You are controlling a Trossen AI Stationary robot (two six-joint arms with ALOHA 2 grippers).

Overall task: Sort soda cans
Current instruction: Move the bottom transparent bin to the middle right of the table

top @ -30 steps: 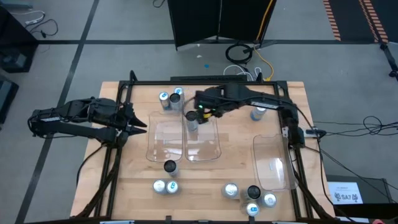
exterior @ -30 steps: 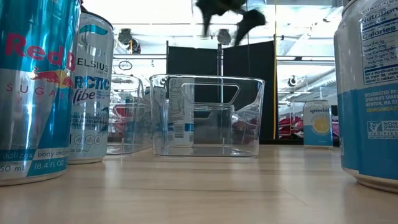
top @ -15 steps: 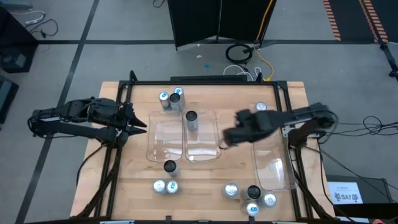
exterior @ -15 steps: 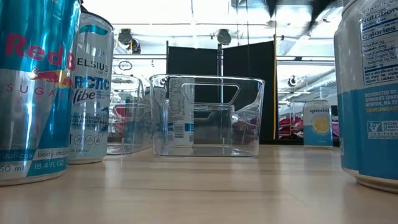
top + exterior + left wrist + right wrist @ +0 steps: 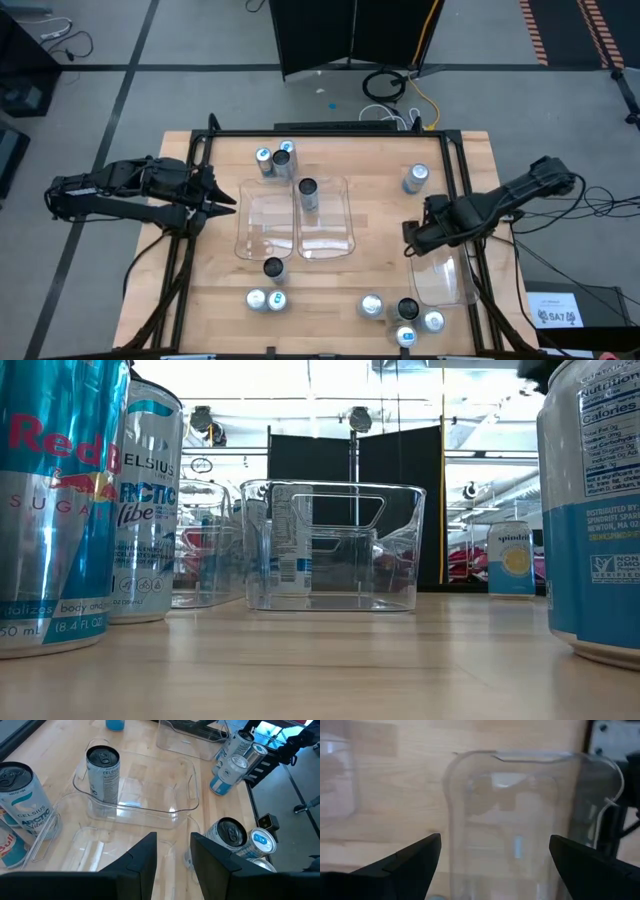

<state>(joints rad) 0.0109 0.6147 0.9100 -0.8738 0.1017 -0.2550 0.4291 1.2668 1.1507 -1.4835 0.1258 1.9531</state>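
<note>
Swinging away from the middle tray, the right arm has crossed to the right side of the surface (image 5: 380, 225), and the right gripper (image 5: 413, 236) now hangs over the far end of the right tray (image 5: 440, 262), fingers spread wide with nothing between them. Its wrist view looks straight down into that tray's bare floor. The dark-topped can (image 5: 307, 189) it had been above a second ago stands upright at the far end of the middle tray (image 5: 326, 222), apparently set there as the first of its kind. The left tray (image 5: 262, 222) beside it holds nothing that can be made out.

The remaining soda cans wait outside the trays: a far-left cluster (image 5: 274, 159), a lone can (image 5: 417, 177) near the far right, a dark-topped one (image 5: 273, 267) just off the near edge of the trays, a pair (image 5: 266, 299) at the near left, and a near-right group (image 5: 404, 315) just beyond the right tray's end. The right arm's heading suggests that the right tray itself is the next target.

The left gripper (image 5: 222, 196) waits at the left edge, fingers (image 5: 141, 862) narrowly parted and pinching nothing, pointed toward the trays and clear of the other arm's path.
</note>
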